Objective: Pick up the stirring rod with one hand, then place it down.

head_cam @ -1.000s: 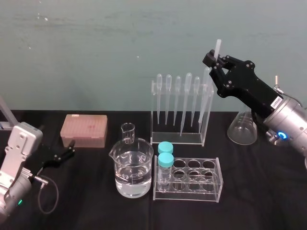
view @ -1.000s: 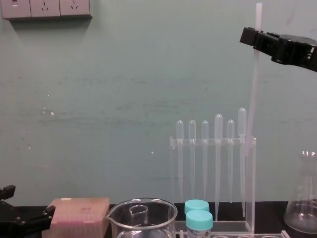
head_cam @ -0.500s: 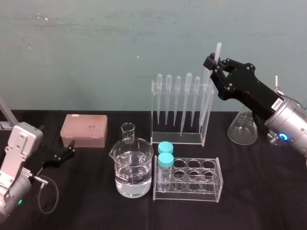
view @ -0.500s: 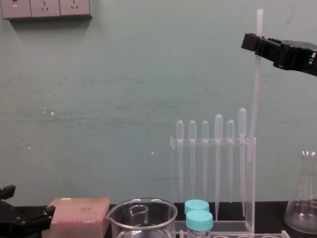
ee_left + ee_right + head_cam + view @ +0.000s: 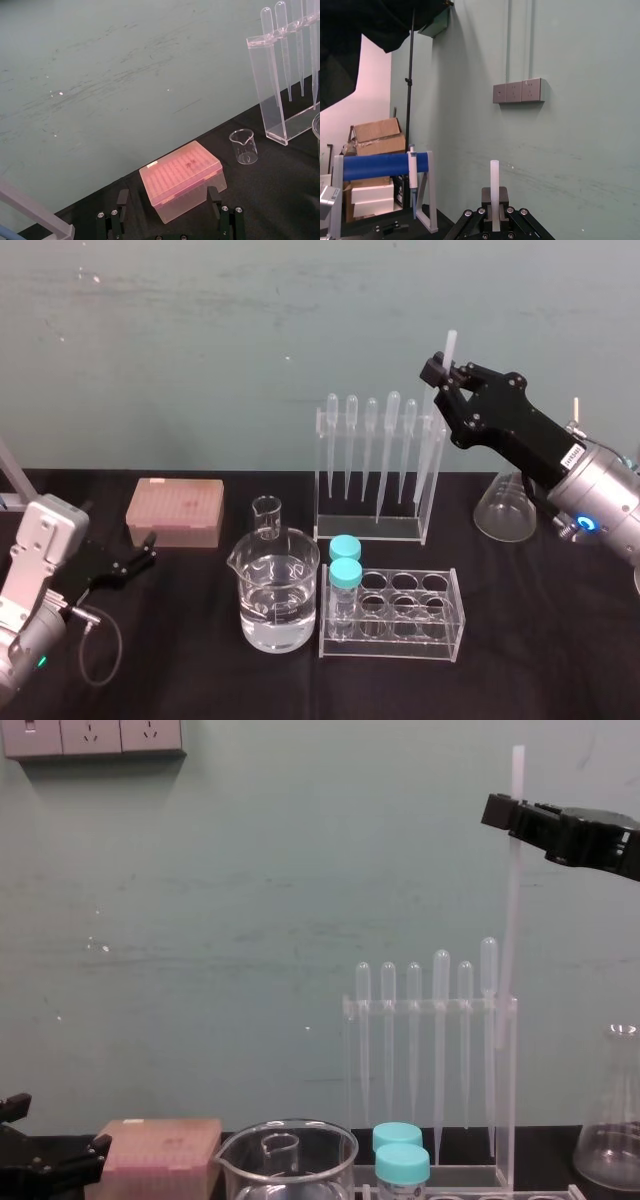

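- One arm is at work. The right gripper (image 5: 443, 370) is raised high over the far right of the table (image 5: 520, 640). Its slim black fingers are closed tight on the stirring rod (image 5: 451, 344), a little below the rod's top end.
- Change over the last second: the rod's top has sunk slightly in the chest view. The gripper has drifted a touch left, toward the pipette rack (image 5: 437, 480), and the rod has stayed upright in the grip.
- Meaning: the pick-up appears complete. The slow descent suggests that the placing half has begun, with no release yet.
- Position: the rod hangs nearly vertical, with its lower part crossing the right end of the rack, well above the table. Whether it touches the rack cannot be told.
- Appearance: the rod is long, thin and straight, milky and translucent. It is even in thickness with a blunt top, and it reaches higher than the pipettes (image 5: 370, 440).
- The left gripper (image 5: 148, 550) rests low at the near left, facing a pink box (image 5: 175, 510). Its fingers are spread wide and hold nothing.
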